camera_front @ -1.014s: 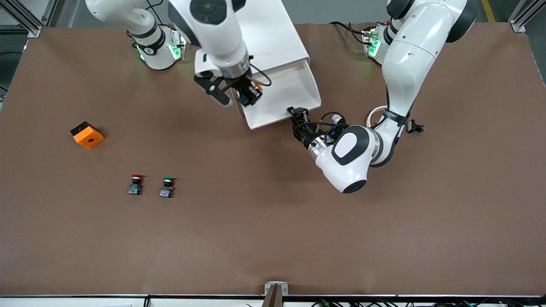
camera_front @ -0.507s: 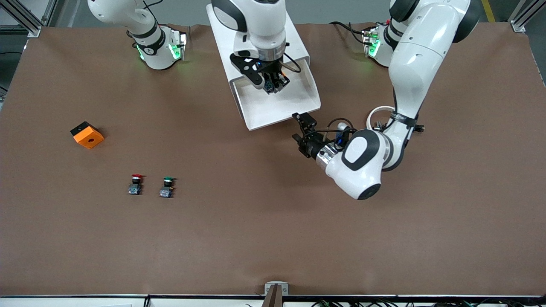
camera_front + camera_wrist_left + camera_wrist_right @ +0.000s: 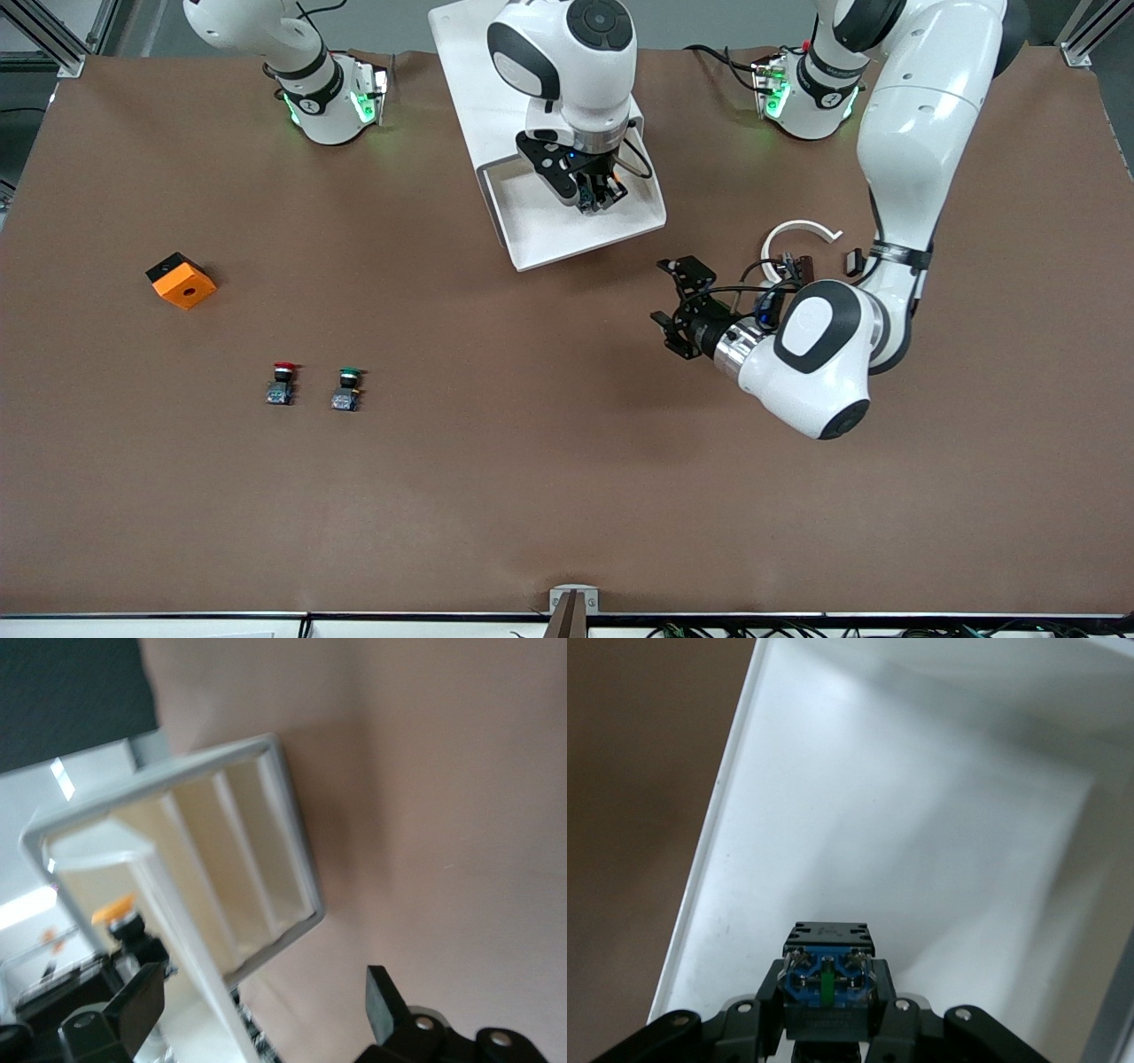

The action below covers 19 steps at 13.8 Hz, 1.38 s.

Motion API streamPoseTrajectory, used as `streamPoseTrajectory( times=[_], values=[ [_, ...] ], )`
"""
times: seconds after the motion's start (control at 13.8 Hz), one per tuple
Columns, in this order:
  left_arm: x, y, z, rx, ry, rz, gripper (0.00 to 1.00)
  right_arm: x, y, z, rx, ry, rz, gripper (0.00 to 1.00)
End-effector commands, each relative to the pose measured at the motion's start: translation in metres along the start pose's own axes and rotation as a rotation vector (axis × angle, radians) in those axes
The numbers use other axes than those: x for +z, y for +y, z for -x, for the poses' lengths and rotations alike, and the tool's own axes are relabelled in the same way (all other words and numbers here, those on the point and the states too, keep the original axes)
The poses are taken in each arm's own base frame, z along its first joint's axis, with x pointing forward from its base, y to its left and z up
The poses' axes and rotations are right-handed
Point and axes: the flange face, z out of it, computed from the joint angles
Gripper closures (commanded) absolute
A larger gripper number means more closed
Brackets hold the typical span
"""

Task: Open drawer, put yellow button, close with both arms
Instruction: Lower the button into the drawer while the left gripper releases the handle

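The drawer (image 3: pixel 542 232) stands pulled out of the white cabinet (image 3: pixel 483 84). My right gripper (image 3: pixel 595 190) hangs over the drawer's tray, shut on the yellow button. In the right wrist view the button's bluish square base (image 3: pixel 827 977) sits between the fingers (image 3: pixel 881 1003), above the white drawer floor (image 3: pixel 921 842). My left gripper (image 3: pixel 678 306) is open and empty, well above the table, off the drawer's front corner toward the left arm's end. The left wrist view shows the cabinet's slatted front (image 3: pixel 239 850), the pulled-out drawer (image 3: pixel 190 930) and the button's orange cap (image 3: pixel 113 911).
An orange cube with a hole (image 3: pixel 182 281), a red-capped button (image 3: pixel 282 383) and a green-capped button (image 3: pixel 347 388) sit toward the right arm's end of the table. A white curved hook (image 3: pixel 797 232) lies by the left arm.
My right gripper has carried the button from the drawer's side to over its tray. My left gripper has drawn back from the drawer's front corner toward the left arm's end.
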Motion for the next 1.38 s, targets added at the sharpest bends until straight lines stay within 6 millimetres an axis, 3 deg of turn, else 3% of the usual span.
streamPoseTrajectory(
  times=[0.0, 0.14, 0.36, 0.51, 0.72, 0.8, 0.87, 1.01, 1.3],
  values=[
    [-0.02, -0.014, -0.001, 0.09, 0.105, 0.082, 0.0, -0.002, -0.004, 0.01, 0.021, 0.011, -0.006, 1.0],
    [-0.037, -0.016, -0.014, 0.165, 0.146, 0.119, 0.0, 0.002, -0.005, 0.011, 0.031, 0.012, -0.002, 1.0],
    [-0.058, -0.025, -0.016, 0.271, 0.208, 0.191, 0.0, 0.002, -0.005, 0.011, 0.032, 0.01, 0.001, 1.0],
    [-0.071, -0.036, -0.008, 0.302, 0.293, 0.283, 0.0, 0.002, -0.005, 0.011, 0.032, 0.008, 0.001, 1.0],
    [-0.065, -0.047, 0.015, 0.377, 0.369, 0.334, 0.0, 0.004, -0.004, 0.014, 0.03, 0.008, 0.003, 1.0],
    [-0.065, -0.051, 0.022, 0.449, 0.408, 0.356, 0.0, 0.006, -0.004, 0.016, 0.022, 0.011, 0.007, 0.86],
    [-0.065, -0.057, 0.027, 0.526, 0.455, 0.356, 0.0, 0.007, -0.004, 0.016, 0.028, 0.01, 0.007, 0.01],
    [-0.06, -0.061, 0.034, 0.643, 0.529, 0.339, 0.0, -0.005, -0.008, 0.017, 0.017, 0.004, -0.008, 0.0],
    [-0.033, -0.077, 0.069, 0.824, 0.705, 0.336, 0.0, -0.054, -0.016, -0.011, -0.136, -0.006, 0.027, 0.0]
  ],
)
